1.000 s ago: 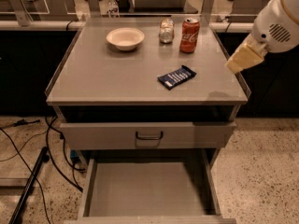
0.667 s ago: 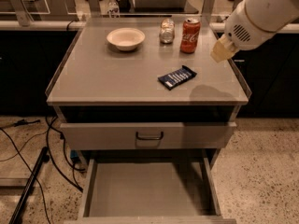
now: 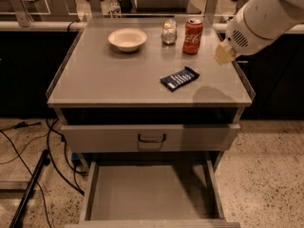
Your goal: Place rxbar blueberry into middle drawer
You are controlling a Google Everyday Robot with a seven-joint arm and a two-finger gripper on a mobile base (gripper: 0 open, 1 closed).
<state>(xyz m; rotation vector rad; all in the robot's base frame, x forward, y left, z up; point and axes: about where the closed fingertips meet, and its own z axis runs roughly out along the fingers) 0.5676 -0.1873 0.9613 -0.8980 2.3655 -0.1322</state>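
In the one camera view we look down on a grey cabinet with a flat top (image 3: 118, 80). The rxbar blueberry (image 3: 179, 78) lies flat on that top, a bit right of the middle and near the front edge. It is dark blue with white letters, and it sits at a slant. Nothing touches it.

The gripper (image 3: 222, 55) hangs over the right side of the top, near the right edge. It is up and to the right of the bar and well apart from it. It looks pale yellow at the tip. We cannot tell if it is spread wide or pressed together. The big white arm (image 3: 266, 18) comes in from the top right corner.

At the back of the top we see three things in a row. A white bowl (image 3: 127, 39) sits on the left. A small clear jar (image 3: 168, 31) stands in the middle. A red cola can (image 3: 193, 29) stands just beside the jar, on its right. The can is between the jar and the gripper.

Under the top there is a grey drawer front (image 3: 95, 137) with a black handle (image 3: 152, 138). Below it the middle drawer (image 3: 149, 191) is pulled out toward us. We see its plain grey floor and its low side walls.

Black cables (image 3: 52, 141) lie on the speckled floor (image 3: 266, 175) to the left of the cabinet.
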